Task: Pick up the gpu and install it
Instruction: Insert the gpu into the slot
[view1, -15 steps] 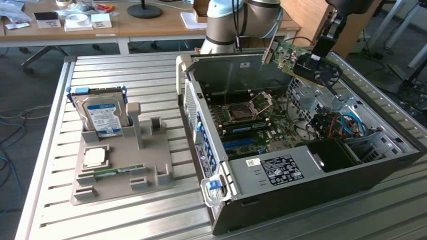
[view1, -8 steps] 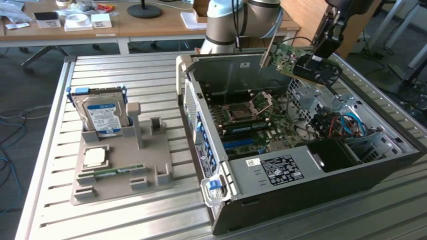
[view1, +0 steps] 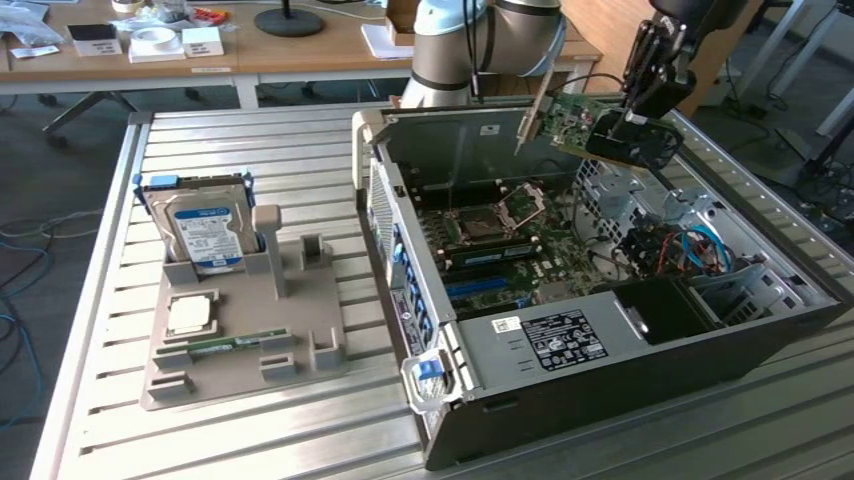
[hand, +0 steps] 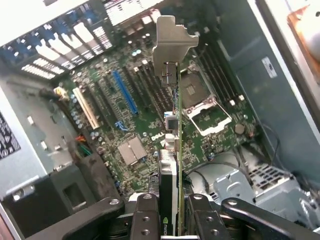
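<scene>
A robot gripper (hand: 172, 220) has its 2 fingers (hand: 145, 216) clamped narrowly on either face of the gpu (view1: 587, 118), holding it in the air above the open computer case (view1: 641, 370), over the case's far corner on the exterior view's right. The pick-up looks done; the carry toward installation appears to be the step in hand, with the card not yet touching anything inside the case.

From the wrist, the card is seen edge-on. Its long axis runs away from the gripper to the silver bracket (hand: 172, 37) at the far end, above the motherboard (hand: 115, 150) on the case floor.

As a judgement, seating calls for the card's connector edge to line up along 1 expansion slot, likely the blue slot (hand: 125, 92), with the bracket meeting the case's rear wall.
</scene>
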